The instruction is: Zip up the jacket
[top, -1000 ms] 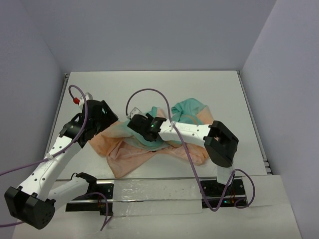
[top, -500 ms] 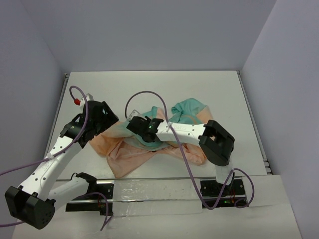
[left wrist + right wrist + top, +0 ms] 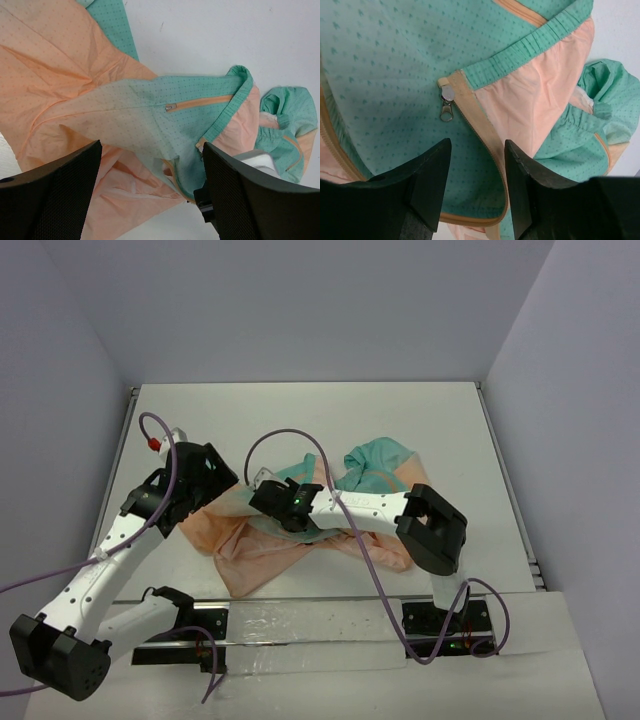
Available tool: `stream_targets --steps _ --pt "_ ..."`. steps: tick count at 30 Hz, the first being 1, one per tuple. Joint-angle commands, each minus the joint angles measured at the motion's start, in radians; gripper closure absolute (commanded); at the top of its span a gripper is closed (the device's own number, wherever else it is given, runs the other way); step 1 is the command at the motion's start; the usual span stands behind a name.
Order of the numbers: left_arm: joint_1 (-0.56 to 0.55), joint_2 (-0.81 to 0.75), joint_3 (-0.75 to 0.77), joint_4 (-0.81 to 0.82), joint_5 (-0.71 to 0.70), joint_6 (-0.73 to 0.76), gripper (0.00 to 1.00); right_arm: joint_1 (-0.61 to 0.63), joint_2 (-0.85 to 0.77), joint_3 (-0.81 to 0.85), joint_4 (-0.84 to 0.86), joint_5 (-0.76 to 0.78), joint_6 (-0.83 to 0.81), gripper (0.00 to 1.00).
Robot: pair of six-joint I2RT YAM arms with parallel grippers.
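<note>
Two grippers, one garment. Item: thin peach-to-teal dotted fabric jacket (image 3: 262,556), crumpled on the white table (image 3: 300,415) and heaped around our landmark, the small metal zip pull (image 3: 446,108) at the top of a tan zipper tape. Long axis, as far as the folds allow: slanting, with the peach end left of and nearer than the pull and the teal end, with its ribbed band, right of and beyond it. Right gripper (image 3: 288,518): over the last second it has lowered slightly toward the cloth, elbow following, and now sits directly above the pull. Its jaws stand apart, the pull lying just past their tips and ungripped. Left gripper (image 3: 210,476): unmoved, well left of the pull over the peach end, jaws apart with nothing between them. We judge the lowering to be an approach for grasping the pull, with zipping not yet begun.
</note>
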Motion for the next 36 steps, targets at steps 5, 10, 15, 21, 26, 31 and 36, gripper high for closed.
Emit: stream_targets --steps 5,10,15,21,26,31,36 --pt "0.006 -0.026 0.004 0.027 0.000 0.006 0.12 -0.005 0.044 0.038 0.035 0.081 -0.001 0.46" --pt "0.006 -0.027 -0.001 0.031 0.006 0.004 0.12 -0.010 0.053 0.049 0.044 0.093 -0.004 0.47" --pt "0.008 -0.027 -0.001 0.033 0.012 0.005 0.12 -0.018 0.077 0.073 0.045 0.100 -0.014 0.49" --pt "0.006 -0.021 -0.002 0.037 0.020 0.006 0.11 -0.024 0.077 0.072 0.053 0.096 -0.010 0.51" --pt "0.006 -0.012 -0.008 0.049 0.036 0.003 0.12 -0.030 0.070 0.062 0.058 0.104 -0.005 0.54" --pt "0.006 -0.013 -0.009 0.051 0.038 0.002 0.11 -0.032 0.067 0.062 0.066 0.109 -0.001 0.55" --pt "0.008 -0.015 -0.015 0.052 0.039 0.000 0.11 -0.035 0.060 0.070 0.072 0.108 0.006 0.55"
